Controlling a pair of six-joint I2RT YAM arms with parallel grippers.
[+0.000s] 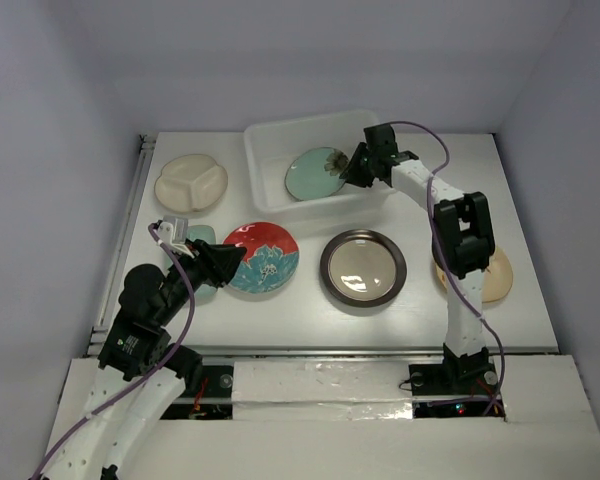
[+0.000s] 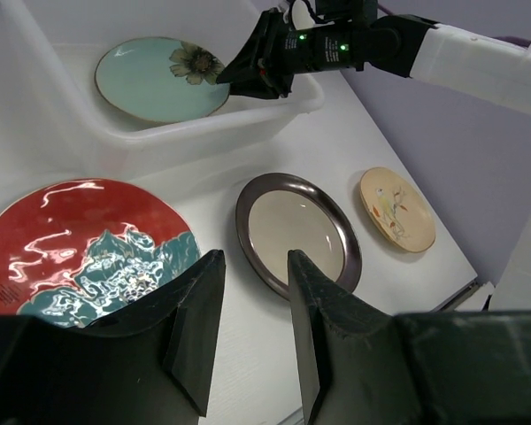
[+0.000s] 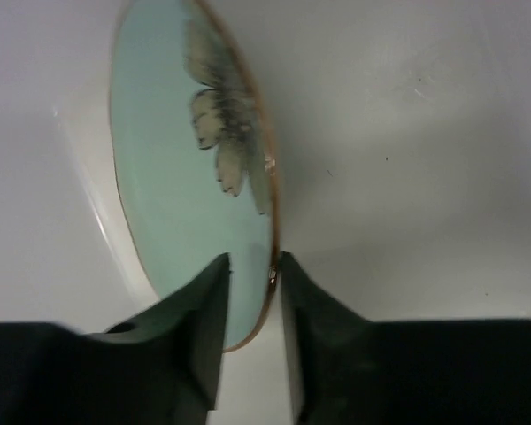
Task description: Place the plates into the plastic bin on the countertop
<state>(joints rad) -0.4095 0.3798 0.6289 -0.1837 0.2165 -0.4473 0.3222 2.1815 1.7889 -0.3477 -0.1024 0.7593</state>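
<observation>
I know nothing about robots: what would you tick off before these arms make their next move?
1. Teal plate inside the tub: ok.
2. Right gripper open, jaws apart either side of that plate's rim: ok.
3. Plate lying flat on the tub's floor: cannot tell.
4. Left gripper open and empty: ok.
5. Red plate bare, nothing stacked on it: ok.
6. Every plate in the tub: not ok; the red one and the dark-rimmed plate lie on the table.

No text can be read anywhere — no labels
</observation>
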